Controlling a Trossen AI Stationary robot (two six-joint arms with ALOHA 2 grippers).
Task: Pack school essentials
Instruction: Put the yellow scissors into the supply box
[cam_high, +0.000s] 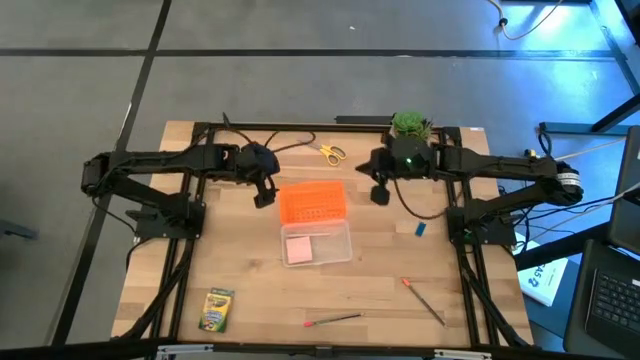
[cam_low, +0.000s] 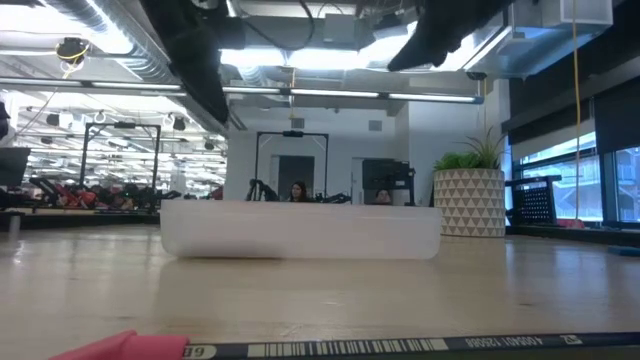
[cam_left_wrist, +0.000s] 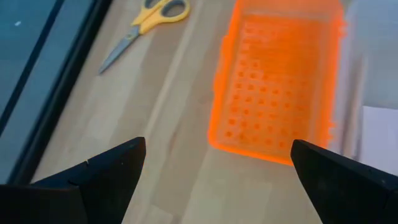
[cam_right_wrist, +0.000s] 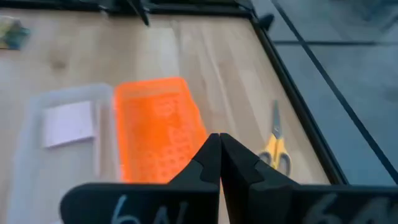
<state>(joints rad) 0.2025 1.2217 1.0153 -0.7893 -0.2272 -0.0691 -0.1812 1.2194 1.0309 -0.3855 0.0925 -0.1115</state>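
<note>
My left gripper (cam_high: 263, 192) hovers open just left of the orange lid (cam_high: 312, 203); its own view shows the gripper (cam_left_wrist: 217, 177) above bare wood, with the lid (cam_left_wrist: 280, 87) ahead. My right gripper (cam_high: 380, 190) hangs shut to the lid's right, and is seen shut in its own view (cam_right_wrist: 219, 155). The pink pad (cam_high: 300, 248) lies flat inside the clear case (cam_high: 317, 243). Yellow-handled scissors (cam_high: 331, 153) lie near the far edge. The crayon box (cam_high: 217, 310), two red-tipped pens (cam_high: 333, 320) (cam_high: 425, 300) and the blue piece (cam_high: 421, 229) lie on the table.
A potted plant (cam_high: 410, 125) stands at the far edge behind my right wrist. The orange lid lies open against the far side of the clear case (cam_low: 300, 230). A dark frame (cam_high: 300, 128) runs round the tabletop. Bare wood lies left and right of the case.
</note>
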